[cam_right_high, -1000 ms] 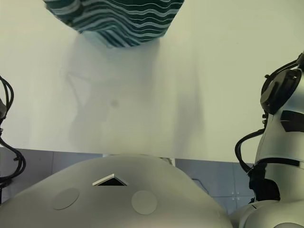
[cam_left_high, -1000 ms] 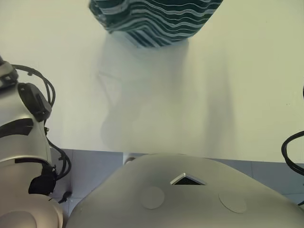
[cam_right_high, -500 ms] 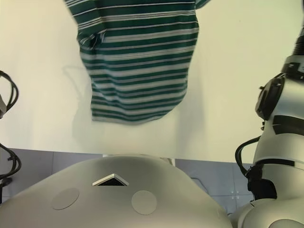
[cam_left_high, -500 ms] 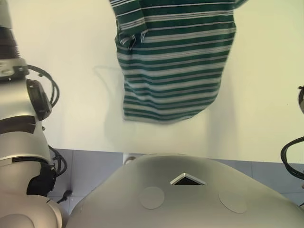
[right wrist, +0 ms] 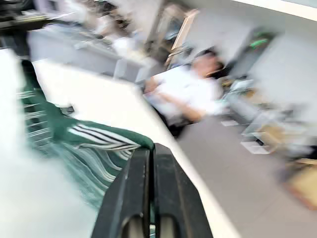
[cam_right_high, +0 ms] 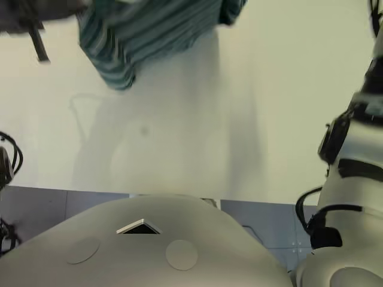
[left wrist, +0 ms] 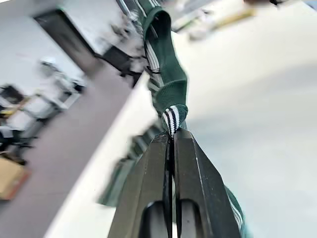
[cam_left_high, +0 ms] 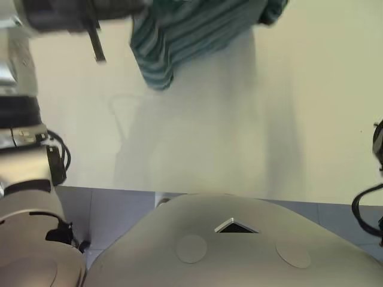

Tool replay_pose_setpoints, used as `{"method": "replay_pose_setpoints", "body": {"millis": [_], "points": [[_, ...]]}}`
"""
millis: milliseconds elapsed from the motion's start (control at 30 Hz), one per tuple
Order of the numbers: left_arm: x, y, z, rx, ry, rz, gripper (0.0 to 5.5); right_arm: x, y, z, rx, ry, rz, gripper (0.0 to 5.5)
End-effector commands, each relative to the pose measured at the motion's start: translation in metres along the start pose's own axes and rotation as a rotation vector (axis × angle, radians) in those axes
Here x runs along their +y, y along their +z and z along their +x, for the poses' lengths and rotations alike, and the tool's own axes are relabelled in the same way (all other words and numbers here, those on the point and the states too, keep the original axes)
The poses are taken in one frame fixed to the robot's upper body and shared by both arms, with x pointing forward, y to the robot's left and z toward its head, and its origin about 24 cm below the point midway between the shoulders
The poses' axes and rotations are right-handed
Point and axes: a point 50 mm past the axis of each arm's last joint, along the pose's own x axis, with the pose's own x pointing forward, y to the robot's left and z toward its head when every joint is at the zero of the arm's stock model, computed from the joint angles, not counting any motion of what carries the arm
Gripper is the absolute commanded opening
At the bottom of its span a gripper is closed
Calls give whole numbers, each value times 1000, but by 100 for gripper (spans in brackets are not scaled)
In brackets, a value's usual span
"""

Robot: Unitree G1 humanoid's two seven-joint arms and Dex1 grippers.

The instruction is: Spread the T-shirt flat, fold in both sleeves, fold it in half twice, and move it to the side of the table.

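The green T-shirt with white stripes (cam_left_high: 179,36) hangs in the air over the far part of the white table (cam_left_high: 239,137), bunched and slanting, its lower end over the left side. In the left wrist view my left gripper (left wrist: 172,135) is shut on a striped shoulder of the T-shirt (left wrist: 166,84), which stretches away from the fingertips. In the right wrist view my right gripper (right wrist: 150,148) is shut on another part of the T-shirt (right wrist: 74,144). My left forearm (cam_left_high: 72,13) reaches across the top left of the head view.
The table's near edge (cam_left_high: 197,192) runs across the head view, with grey floor tiles (cam_left_high: 114,215) below it. The shirt casts a broad shadow (cam_left_high: 203,143) on the tabletop under it.
Half a second ago the shirt hung down long and flat toward the near edge. Now it has swung down and away, bunched at the top, and my left arm reaches across the top left of the head view.
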Motion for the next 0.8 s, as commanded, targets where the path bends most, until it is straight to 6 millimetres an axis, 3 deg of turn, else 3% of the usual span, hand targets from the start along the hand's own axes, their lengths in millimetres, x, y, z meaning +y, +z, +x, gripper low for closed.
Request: {"method": "replay_pose_setpoints", "body": {"millis": [33, 167, 333, 533, 667, 767, 800], "points": [[-20, 8, 5, 21, -84, 17, 2, 33, -9, -10, 78, 192, 40, 0], [-47, 15, 7, 56, -211, 21, 2, 59, -24, -13, 160, 294, 90, 0], [-90, 8, 18, 103, -363, -10, 2, 100, -47, -9, 240, 407, 156, 0], [-114, -9, 21, 222, -421, 29, 2, 148, -69, -13, 337, 560, 226, 0], [-128, -17, 25, 245, -441, 58, 2, 166, -83, -10, 378, 572, 230, 0], [-134, -24, 25, 264, -453, 52, 2, 169, -87, -9, 392, 544, 216, 0], [-134, -27, 23, 279, -457, 44, 26, 168, -88, -8, 394, 523, 212, 29]]}}
